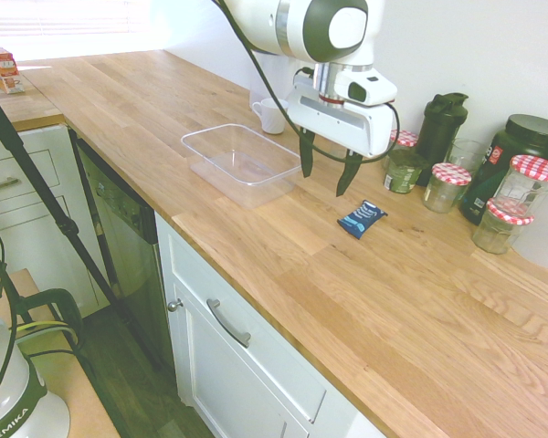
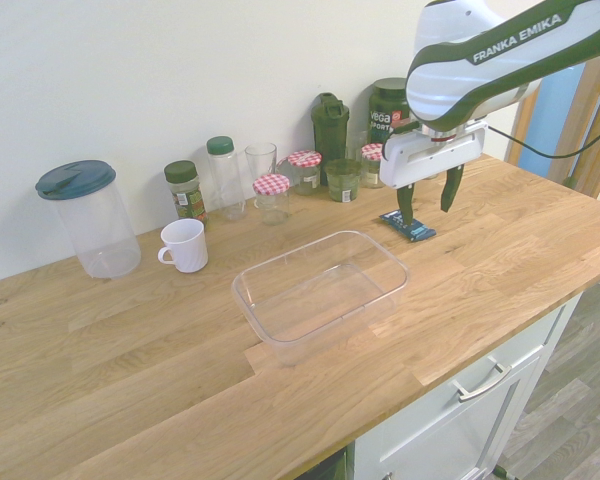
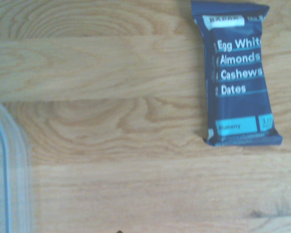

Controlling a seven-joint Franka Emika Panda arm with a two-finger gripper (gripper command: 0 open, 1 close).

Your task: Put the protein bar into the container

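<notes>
Fingers of the gripper (image 1: 331,173) stand spread wide, pointing down, with nothing between them, above the wooden bench near the protein bar (image 1: 362,219). The bar lies flat on the bench, set in from the front edge, beyond the end of the clear container (image 1: 242,164) and apart from it. Its long axis runs crosswise, roughly from the wall-side edge towards the front edge and across the grain of the wood. The end with the light blue "Blueberry" panel (image 3: 236,126) points to the front edge; the other end points to the wall. Lines of print run across its width. The container sits upright, its long sides running roughly along the front edge. Jars with red-checked lids (image 1: 449,188) stand by the wall-side edge, near a dark shaker bottle (image 1: 441,132).
</notes>
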